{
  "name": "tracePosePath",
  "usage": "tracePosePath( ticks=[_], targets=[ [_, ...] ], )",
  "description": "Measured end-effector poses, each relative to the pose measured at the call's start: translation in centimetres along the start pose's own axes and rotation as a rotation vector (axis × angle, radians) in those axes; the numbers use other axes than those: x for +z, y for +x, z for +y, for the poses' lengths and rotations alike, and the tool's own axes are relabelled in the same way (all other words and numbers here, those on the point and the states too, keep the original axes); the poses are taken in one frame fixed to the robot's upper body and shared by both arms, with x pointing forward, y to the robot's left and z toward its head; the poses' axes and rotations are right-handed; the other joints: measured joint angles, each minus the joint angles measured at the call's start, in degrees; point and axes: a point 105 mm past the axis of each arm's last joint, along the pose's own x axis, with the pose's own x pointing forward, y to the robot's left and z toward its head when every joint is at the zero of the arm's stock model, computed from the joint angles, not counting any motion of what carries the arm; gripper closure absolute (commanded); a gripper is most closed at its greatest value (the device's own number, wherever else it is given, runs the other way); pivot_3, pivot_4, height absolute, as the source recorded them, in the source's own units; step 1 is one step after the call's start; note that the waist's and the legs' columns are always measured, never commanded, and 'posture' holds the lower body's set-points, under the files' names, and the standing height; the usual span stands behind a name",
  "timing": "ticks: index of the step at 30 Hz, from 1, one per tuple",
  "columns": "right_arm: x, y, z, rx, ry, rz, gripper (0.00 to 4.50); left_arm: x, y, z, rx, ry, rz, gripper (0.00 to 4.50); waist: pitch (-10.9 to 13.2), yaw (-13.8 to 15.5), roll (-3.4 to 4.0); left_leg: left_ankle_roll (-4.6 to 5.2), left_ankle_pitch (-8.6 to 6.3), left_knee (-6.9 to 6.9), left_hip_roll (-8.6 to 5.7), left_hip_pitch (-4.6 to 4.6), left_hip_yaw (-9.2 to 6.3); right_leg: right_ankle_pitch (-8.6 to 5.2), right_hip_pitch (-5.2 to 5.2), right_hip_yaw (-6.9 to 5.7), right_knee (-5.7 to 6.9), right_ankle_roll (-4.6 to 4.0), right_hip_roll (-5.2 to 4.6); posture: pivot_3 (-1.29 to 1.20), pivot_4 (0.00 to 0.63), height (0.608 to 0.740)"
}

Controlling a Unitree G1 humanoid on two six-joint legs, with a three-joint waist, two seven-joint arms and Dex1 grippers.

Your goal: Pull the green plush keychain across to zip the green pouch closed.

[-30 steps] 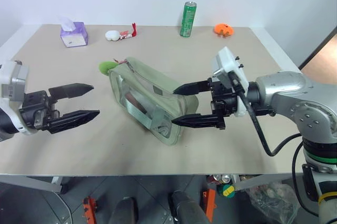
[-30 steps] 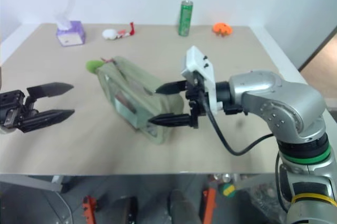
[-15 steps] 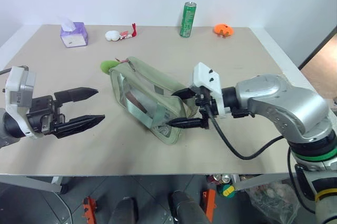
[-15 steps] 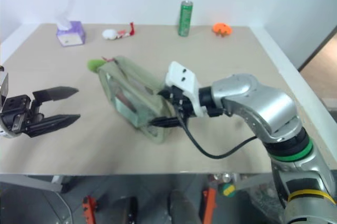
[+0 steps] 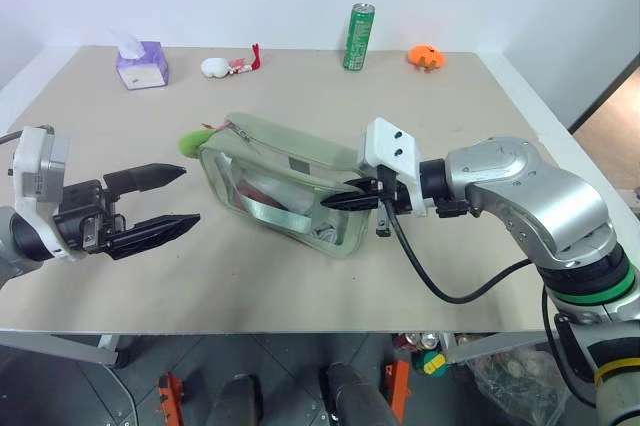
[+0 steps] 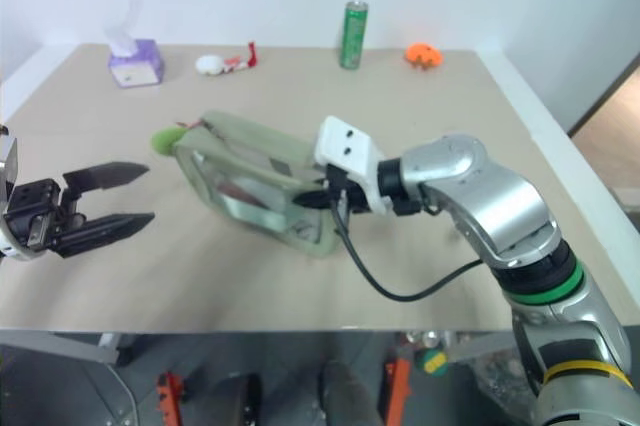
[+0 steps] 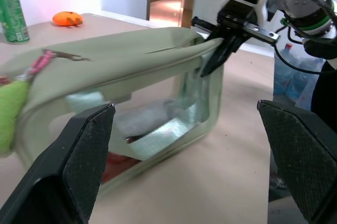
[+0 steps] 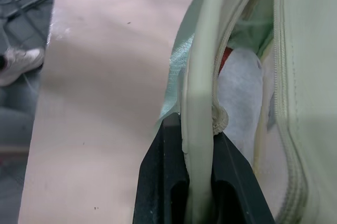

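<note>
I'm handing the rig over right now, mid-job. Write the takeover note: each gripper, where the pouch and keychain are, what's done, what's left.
Right gripper: shut on the green pouch, pinching the fabric rim at its right end, by the zipper.
Left gripper: open, holding nothing, off the pouch's left end, apart from it.
Green plush keychain: lying on the table at the pouch's far-left corner, untouched.
Done: pouch end anchored.
Left: the zipper looks open at the pinched end. Probably grip the keychain with the left gripper and pull it along the zipper towards the right gripper.
</note>
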Motion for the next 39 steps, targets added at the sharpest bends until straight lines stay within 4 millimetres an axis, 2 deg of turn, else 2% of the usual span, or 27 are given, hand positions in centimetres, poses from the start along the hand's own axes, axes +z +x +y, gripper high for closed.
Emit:
tracePosePath(
  ticks=[6, 10, 14, 17, 24, 31, 34, 39],
  targets=[
    [-1.0, -2.2, -2.4, -0.034, -0.159, -0.010, 4.48, -0.1, -0.3, 0.6, 0.028, -0.027, -0.029, 0.00, 0.0, 0.1, 0.00, 0.00, 0.00, 0.03, -0.04, 0.00, -0.02, 0.01, 0.03, -0.03, 0.00, 0.00, -0.02, 0.00, 0.150, 0.740],
    [-1.0, -3.8, -2.7, -0.007, -0.250, -0.045, 4.48, -0.2, -0.4, 0.8, 0.039, -0.049, -0.052, 0.00, 0.0, 0.1, 0.01, 0.00, 0.00, 0.02, -0.02, -0.01, -0.04, 0.00, 0.04, -0.05, 0.00, 0.00, -0.02, 0.00, 0.150, 0.740],
    [-1.9, -3.5, -3.0, 0.007, -0.270, -0.049, 4.48, -0.2, -0.4, 0.9, 0.043, -0.055, -0.060, 0.00, 0.0, 0.0, 0.02, 0.00, 0.00, 0.04, 0.00, 0.01, -0.11, 0.01, 0.02, -0.10, 0.14, -0.09, 0.04, 0.00, 0.150, 0.740],
    [-1.9, -3.0, -2.4, 0.047, -0.275, -0.067, 4.48, -0.4, -0.4, 1.1, 0.062, -0.058, -0.054, 0.00, 0.0, 0.1, 0.02, -0.01, 0.01, 0.10, 0.00, 0.02, -0.17, -0.07, 0.01, -0.16, 0.34, -0.18, 0.05, 0.00, 0.150, 0.740],
    [-1.9, -2.2, -2.0, 0.063, -0.280, -0.078, 4.48, -2.7, -0.4, 1.3, 0.096, -0.076, 0.041, 0.00, 0.0, 0.1, 0.02, -0.04, 0.02, 0.25, -0.01, 0.08, -0.30, -0.18, 0.01, -0.28, 0.65, -0.29, 0.07, 0.00, 0.150, 0.740],
    [-2.0, -2.0, -2.1, 0.061, -0.281, -0.076, 4.48, -3.5, -0.2, 2.1, 0.129, -0.075, 0.082, 0.00, 0.0, 0.0, 0.03, -0.04, 0.02, 0.42, 0.02, 0.08, -0.33, -0.16, 0.04, -0.29, 0.71, -0.33, 0.12, 0.00, 0.150, 0.740],
    [-2.0, -2.0, -2.1, 0.058, -0.284, -0.071, 4.50, -3.6, -0.2, 2.2, 0.133, -0.077, 0.084, 0.84, 0.0, 0.1, 0.03, -0.04, 0.02, 0.42, 0.02, 0.07, -0.35, -0.16, 0.04, -0.31, 0.72, -0.32, 0.12, 0.00, 0.150, 0.740],
    [-2.2, -2.0, -2.2, 0.050, -0.288, -0.061, 4.50, -2.6, 0.0, 2.4, 0.112, -0.084, 0.038, 2.48, 0.0, 0.1, 0.03, -0.04, 0.02, 0.42, 0.02, 0.07, -0.36, -0.15, 0.05, -0.32, 0.72, -0.32, 0.12, 0.00, 0.150, 0.740]
  ],
)
